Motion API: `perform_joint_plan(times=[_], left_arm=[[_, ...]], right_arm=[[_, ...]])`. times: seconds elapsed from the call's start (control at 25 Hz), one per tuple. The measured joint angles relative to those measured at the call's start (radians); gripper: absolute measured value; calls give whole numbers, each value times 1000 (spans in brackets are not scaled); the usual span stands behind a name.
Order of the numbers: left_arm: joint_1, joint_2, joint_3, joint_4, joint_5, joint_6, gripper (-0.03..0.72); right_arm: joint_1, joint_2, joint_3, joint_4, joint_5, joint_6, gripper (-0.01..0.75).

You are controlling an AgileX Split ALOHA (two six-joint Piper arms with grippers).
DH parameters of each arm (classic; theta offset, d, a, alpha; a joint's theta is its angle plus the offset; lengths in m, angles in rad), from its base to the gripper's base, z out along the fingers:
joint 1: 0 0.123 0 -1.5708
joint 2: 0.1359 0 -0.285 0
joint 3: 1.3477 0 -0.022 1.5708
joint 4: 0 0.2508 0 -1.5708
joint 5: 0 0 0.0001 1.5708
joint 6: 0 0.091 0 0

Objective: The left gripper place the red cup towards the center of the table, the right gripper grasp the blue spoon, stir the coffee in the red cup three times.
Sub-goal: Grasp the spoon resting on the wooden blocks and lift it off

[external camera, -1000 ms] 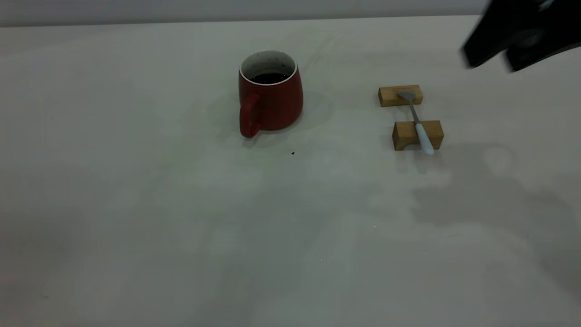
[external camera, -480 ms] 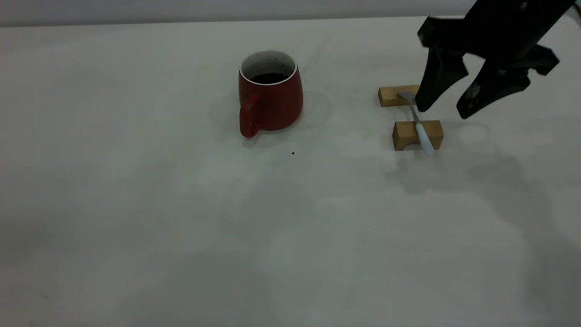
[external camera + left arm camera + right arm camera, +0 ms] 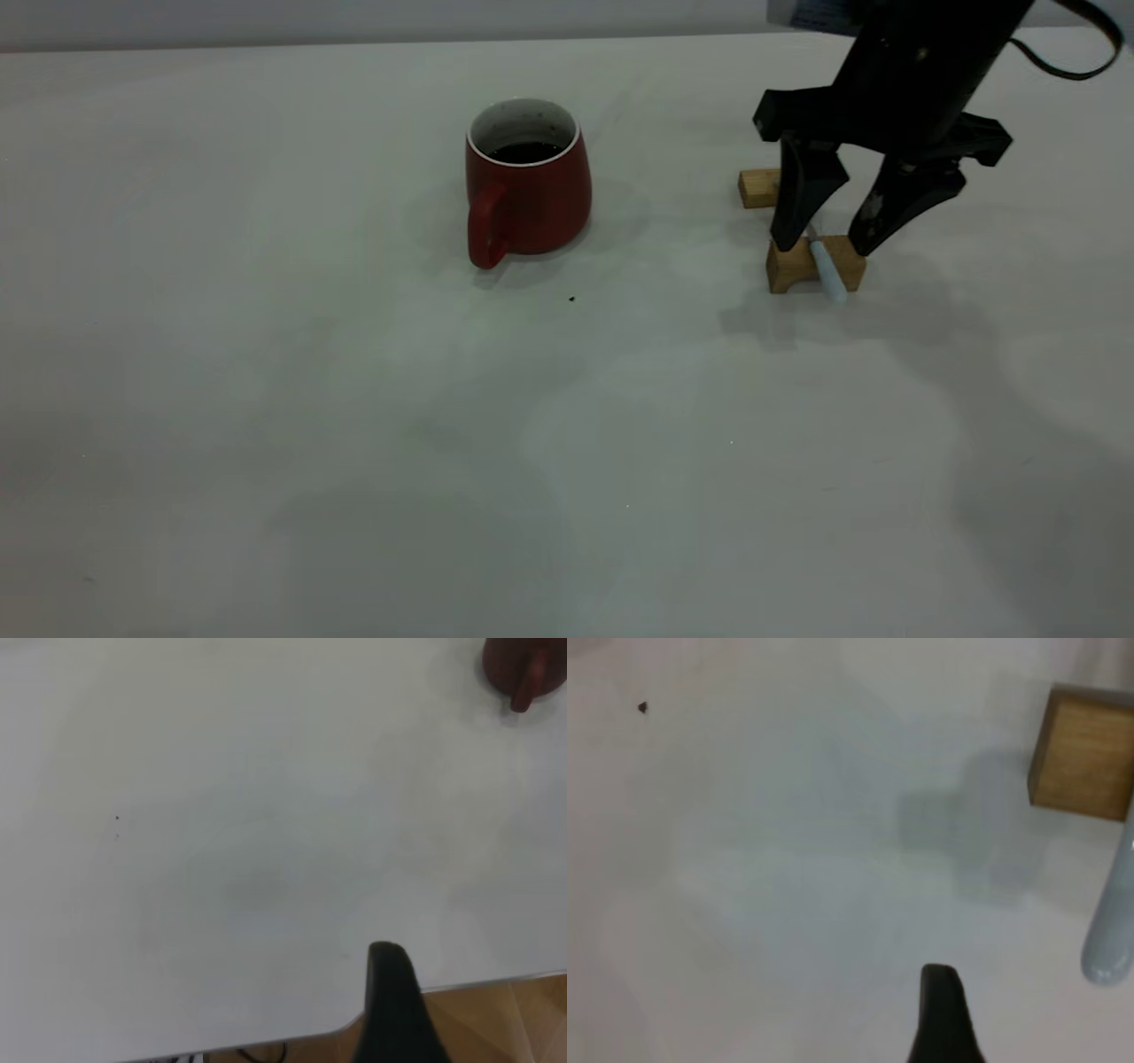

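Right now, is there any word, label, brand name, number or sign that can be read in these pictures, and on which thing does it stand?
None: no readable text on the red cup, blue spoon, wooden blocks or table.
A pale patch atop the right arm: too blurred to tell whether it is a label.

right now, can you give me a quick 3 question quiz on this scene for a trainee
1. True or false: the right gripper is open, its fingers on either side of the blue spoon.
2. What does the blue spoon rest on? A) the red cup's rim B) wooden blocks C) the bare table
3. Fill in: the red cup holds dark ____.

Key
1. True; the spoon is not yet gripped.
2. B, the wooden blocks.
3. Coffee; the cup stands upright on the table, handle toward the camera. The left gripper is off at the table's edge.
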Motion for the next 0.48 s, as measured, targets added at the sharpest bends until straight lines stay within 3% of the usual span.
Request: perform_joint_plan(times=[0.48], left_arm=[[0, 0, 0, 0, 0, -1, 551]], right_arm=[[2, 84, -28, -119, -13, 97, 582]])
